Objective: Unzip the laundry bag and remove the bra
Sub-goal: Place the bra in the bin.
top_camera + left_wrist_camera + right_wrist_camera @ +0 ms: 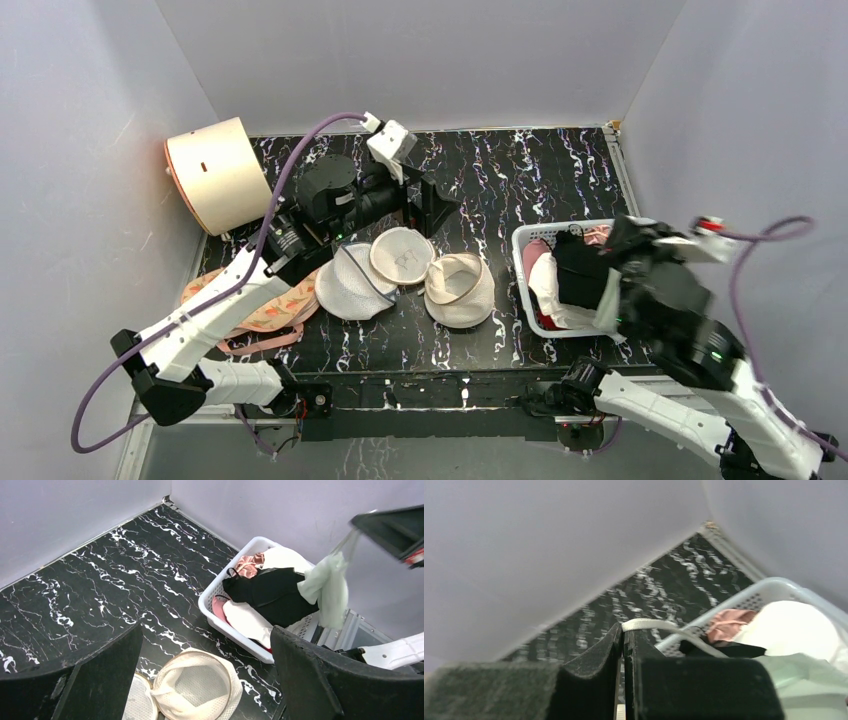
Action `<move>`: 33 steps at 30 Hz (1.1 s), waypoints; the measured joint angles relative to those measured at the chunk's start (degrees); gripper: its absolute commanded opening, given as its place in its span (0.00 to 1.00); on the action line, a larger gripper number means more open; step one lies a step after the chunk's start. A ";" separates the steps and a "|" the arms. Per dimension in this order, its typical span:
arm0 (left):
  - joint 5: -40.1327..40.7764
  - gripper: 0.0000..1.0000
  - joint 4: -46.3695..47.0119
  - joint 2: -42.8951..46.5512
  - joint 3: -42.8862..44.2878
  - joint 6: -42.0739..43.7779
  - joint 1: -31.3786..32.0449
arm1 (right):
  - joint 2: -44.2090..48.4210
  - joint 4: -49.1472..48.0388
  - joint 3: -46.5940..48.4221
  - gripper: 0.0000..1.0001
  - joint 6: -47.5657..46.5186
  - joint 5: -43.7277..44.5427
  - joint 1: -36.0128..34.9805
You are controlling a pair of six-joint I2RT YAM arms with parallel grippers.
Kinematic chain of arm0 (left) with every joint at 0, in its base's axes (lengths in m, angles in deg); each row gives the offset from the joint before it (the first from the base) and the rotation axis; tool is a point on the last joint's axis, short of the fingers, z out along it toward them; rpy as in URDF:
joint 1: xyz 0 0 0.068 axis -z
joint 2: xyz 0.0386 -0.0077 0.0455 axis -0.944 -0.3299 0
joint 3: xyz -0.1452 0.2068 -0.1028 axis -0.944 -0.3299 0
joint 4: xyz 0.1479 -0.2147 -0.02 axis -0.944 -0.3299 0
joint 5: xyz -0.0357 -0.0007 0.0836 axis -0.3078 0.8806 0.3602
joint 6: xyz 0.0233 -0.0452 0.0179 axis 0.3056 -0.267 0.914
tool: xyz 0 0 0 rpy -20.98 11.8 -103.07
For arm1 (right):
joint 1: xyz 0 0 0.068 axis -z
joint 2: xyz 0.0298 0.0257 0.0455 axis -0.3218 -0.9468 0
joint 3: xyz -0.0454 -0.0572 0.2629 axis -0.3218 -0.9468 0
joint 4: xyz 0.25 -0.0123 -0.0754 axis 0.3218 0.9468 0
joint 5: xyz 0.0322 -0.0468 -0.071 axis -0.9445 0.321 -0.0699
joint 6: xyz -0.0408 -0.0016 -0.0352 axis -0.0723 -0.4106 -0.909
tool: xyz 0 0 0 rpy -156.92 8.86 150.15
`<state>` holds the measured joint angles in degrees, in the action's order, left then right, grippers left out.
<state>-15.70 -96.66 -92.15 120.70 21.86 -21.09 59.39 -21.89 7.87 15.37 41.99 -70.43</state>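
Note:
The cream-beige mesh laundry bag (460, 290) lies open on the black marbled table, its flat round face (402, 255) flipped to its left. It also shows in the left wrist view (197, 682). My left gripper (432, 205) is open and empty, held above and behind the bag, and the wrist view (205, 680) looks down on the bag between its fingers. My right gripper (628, 238) is shut on a white strap (649, 625) of the pale bra (327, 587). The bra hangs over the white basket (522, 290), with a separate black garment (272, 595) resting inside.
A white dome-shaped mesh bag (350, 285) lies left of the laundry bag. A peach bag (265, 305) lies at the table's left edge. A beige drum (215, 175) stands at the back left. The basket holds pink and white garments. Grey walls enclose the table.

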 measured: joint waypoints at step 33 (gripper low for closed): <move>11.58 0.98 10.27 0.74 -23.50 14.67 -0.02 | -37.27 -10.93 -10.40 0.02 4.57 -45.35 65.07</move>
<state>-4.12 -86.39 -91.41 97.21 36.53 -21.11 22.13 -32.81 -2.53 19.94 -3.36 -5.36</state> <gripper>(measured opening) 0.983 0.014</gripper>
